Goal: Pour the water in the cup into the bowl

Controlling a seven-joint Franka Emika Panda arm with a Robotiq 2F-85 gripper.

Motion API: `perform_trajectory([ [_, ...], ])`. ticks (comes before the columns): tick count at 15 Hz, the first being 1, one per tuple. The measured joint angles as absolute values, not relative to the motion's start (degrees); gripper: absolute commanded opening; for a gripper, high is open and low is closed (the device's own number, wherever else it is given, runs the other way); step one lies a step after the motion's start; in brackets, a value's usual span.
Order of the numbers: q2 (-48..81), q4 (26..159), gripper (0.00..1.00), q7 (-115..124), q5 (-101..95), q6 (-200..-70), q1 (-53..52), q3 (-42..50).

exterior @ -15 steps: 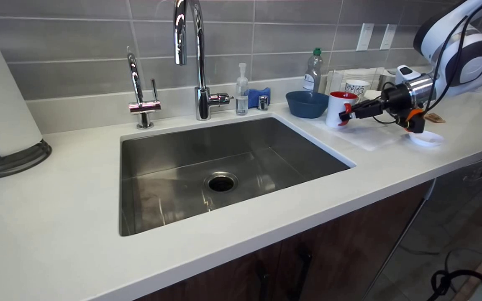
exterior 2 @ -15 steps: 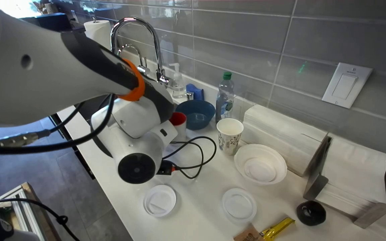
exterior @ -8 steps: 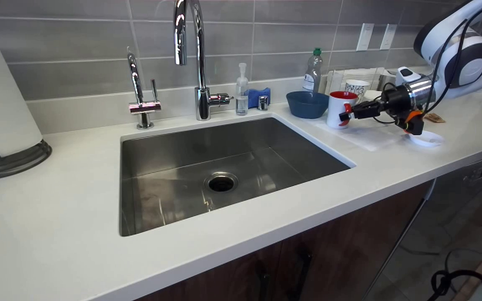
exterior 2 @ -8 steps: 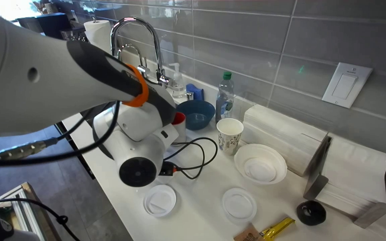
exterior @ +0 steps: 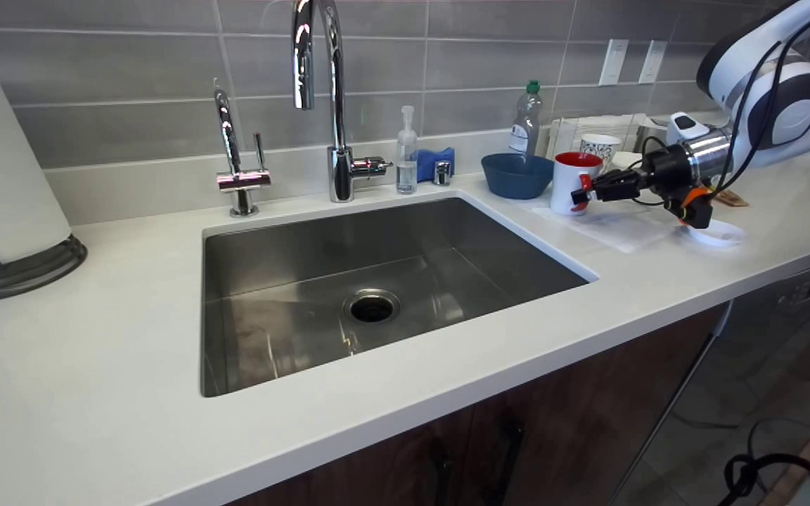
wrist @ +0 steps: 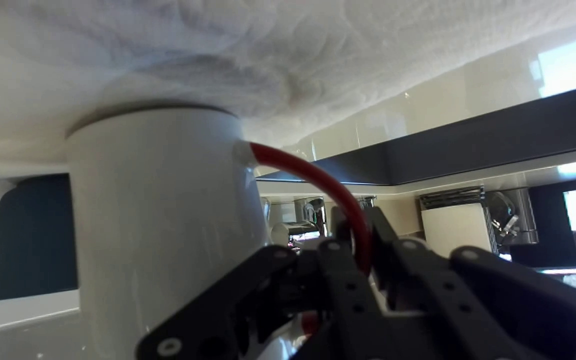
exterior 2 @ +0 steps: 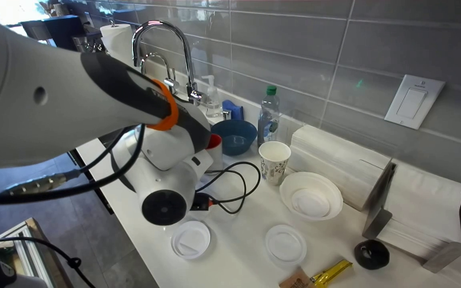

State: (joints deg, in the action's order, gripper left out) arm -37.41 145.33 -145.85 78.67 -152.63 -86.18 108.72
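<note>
Far left on the white surface (exterior: 391, 414): a paper towel roll (exterior: 8, 161) standing in a black wire holder (exterior: 25, 274). Next along, a small chrome tap (exterior: 242, 180) behind the back left corner of the stainless steel sink (exterior: 377, 235); then the taller chrome gooseneck faucet (exterior: 338, 105), also behind the sink. Right of that, a clear pump bottle (exterior: 406, 158), with something blue (exterior: 434, 163) just beside it, too small to name from here.

Past the sink's far right corner sits the blue bowl (exterior: 514, 180), low and wide, a green-capped dish soap bottle (exterior: 528, 123) behind it.

Just right of the bowl, the white mug (exterior: 567, 186), red inside, upright over a spread white paper towel (exterior: 616, 235). Whether its base touches the towel I cannot tell; its contents are hidden from where I stand. Its red handle (wrist: 330, 186) points right, and the jaws are clenched on that handle, one jaw to each side.

Behind the mug and to its right: a patterned paper cup (exterior: 600, 147). Far right, the white Panda arm (exterior: 788, 95) reaches in low over the surface, a round white lid (exterior: 718, 234) lying near its wrist end.
</note>
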Motion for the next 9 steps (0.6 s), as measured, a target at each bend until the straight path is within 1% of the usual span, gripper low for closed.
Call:
perform_trajectory([
  [4,-37.3,145.4,0.03,-147.9,78.7,-153.7,-83.2,107.0],
  [9,-37.0,146.8,0.03,-150.2,78.7,-153.7,-75.9,101.3],
])
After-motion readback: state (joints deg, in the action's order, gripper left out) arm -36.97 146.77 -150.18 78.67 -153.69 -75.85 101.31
